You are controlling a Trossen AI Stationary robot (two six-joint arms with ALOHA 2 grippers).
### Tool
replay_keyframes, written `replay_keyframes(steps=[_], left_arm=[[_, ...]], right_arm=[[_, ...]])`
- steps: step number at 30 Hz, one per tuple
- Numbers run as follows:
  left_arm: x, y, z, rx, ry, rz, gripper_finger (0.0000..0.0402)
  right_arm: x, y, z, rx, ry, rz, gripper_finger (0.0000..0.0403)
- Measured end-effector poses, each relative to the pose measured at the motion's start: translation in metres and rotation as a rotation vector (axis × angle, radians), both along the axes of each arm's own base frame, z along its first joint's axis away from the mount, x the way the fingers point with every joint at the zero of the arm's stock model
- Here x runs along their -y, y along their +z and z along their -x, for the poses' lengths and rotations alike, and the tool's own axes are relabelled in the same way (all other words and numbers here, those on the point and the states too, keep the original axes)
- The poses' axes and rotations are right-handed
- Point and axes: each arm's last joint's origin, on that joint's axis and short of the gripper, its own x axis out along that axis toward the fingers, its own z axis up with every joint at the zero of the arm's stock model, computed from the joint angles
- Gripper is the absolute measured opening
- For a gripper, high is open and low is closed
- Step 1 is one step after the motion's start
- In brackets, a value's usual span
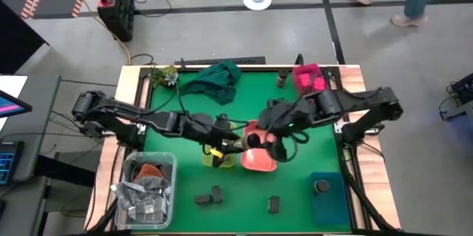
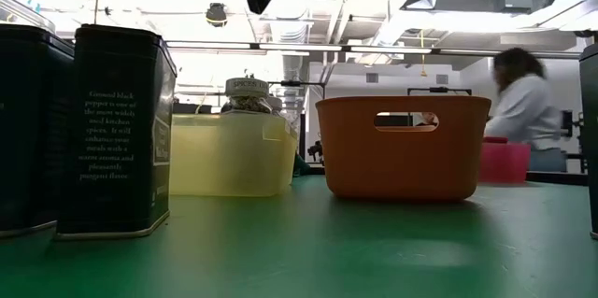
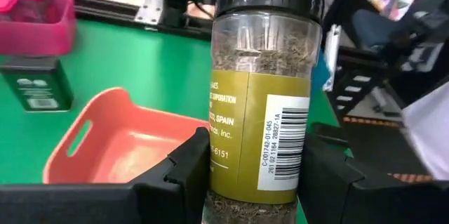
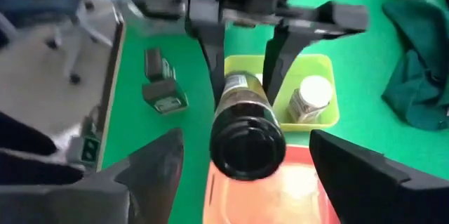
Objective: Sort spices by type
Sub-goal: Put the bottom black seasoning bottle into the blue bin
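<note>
Left end effector (image 3: pixel 256 182) closed tight on a dark-capped spice jar (image 3: pixel 263 90), held up in the air in the middle of the bench (image 1: pixel 295 199), between the yellow bin (image 4: pixel 280 90) and the orange bin (image 1: pixel 259 158). Jar see-through, full of dry green flakes, with an olive label.

Right end effector (image 4: pixel 242 175) wide open, holding nothing. Lined up right at the dark cap of that same jar, one finger on each side, not touching yet. Looks like a hand-over from one arm to the other, or help with turning the jar. Hard to say which.

Done so far, by the look of it:
- One white-topped jar (image 4: pixel 309 97) already inside the yellow bin.
- Pink packs (image 1: pixel 310 79) in a pink bin at the far right corner.
- One dark round jar (image 1: pixel 322 187) on the blue mat at the near right.

Left to do, as a guess:
- Orange bin empty, nothing dropped in.
- Dark grey packs (image 1: pixel 209 197) loose on the green bench near the front, plus one more (image 1: pixel 273 205) just beside.
- One small dark jar (image 1: pixel 281 81) loose at the back, near the pink bin.
- The held jar itself, not put down anywhere.

Roughly in the middle of the sorting, with several things waiting.
</note>
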Motion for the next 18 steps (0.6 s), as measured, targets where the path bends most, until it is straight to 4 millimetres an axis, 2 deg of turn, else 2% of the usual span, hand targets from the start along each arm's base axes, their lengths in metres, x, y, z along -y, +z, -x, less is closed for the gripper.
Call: replay_keyframes(steps=[4, 10, 18], left_arm=[[0.001, 0.002, 0.0, 0.009, -0.044, 0.036, 0.0164], [0.002, 0.002, 0.0, 0.005, -0.058, 0.054, 0.0164], [0.002, 0.002, 0.0, 0.004, -0.059, 0.049, 0.0164]], right_arm=[[-0.003, -0.001, -0.018, -0.046, 0.028, 0.04, 0.0343], [-0.007, -0.001, -0.033, -0.109, 0.094, 0.101, 0.0378], [-0.01, 0.0, -0.034, -0.124, 0.102, 0.1, 0.0399]])
